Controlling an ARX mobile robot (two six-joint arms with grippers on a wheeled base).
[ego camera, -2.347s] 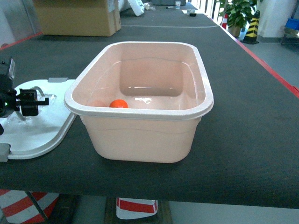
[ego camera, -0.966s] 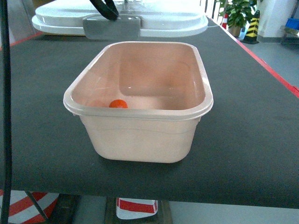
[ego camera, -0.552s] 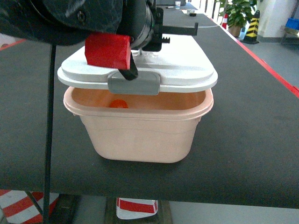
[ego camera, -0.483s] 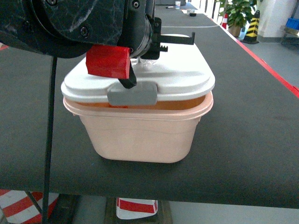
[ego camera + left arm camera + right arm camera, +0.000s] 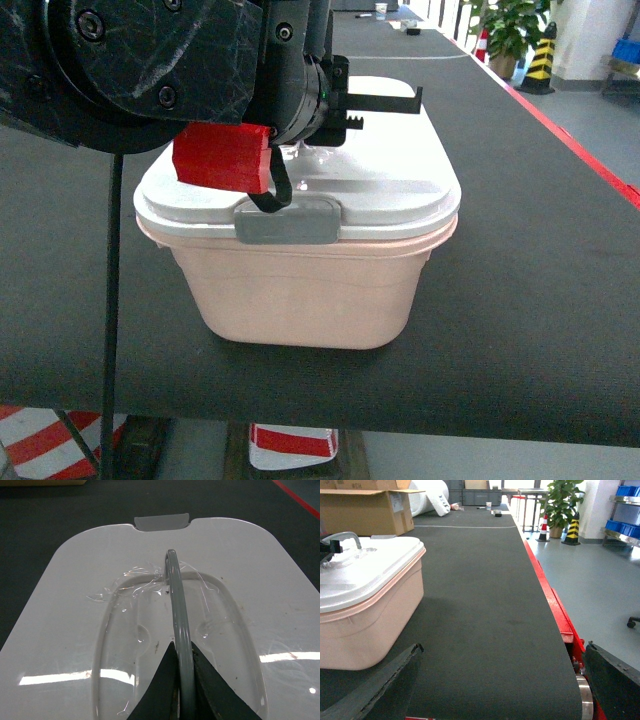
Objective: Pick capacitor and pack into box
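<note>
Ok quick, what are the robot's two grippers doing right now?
Left gripper: shut on the grey handle of the white lid, which sits on the box.
Right gripper: open, holding nothing.

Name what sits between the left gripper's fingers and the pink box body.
The white lid: the left gripper pinches its grey handle, and the lid rests on the box. The head view shows this.

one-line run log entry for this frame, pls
phase: lid placement | left gripper: shut on lid handle | lid: resting on box | capacitor: hidden | right gripper: open, idle
</note>
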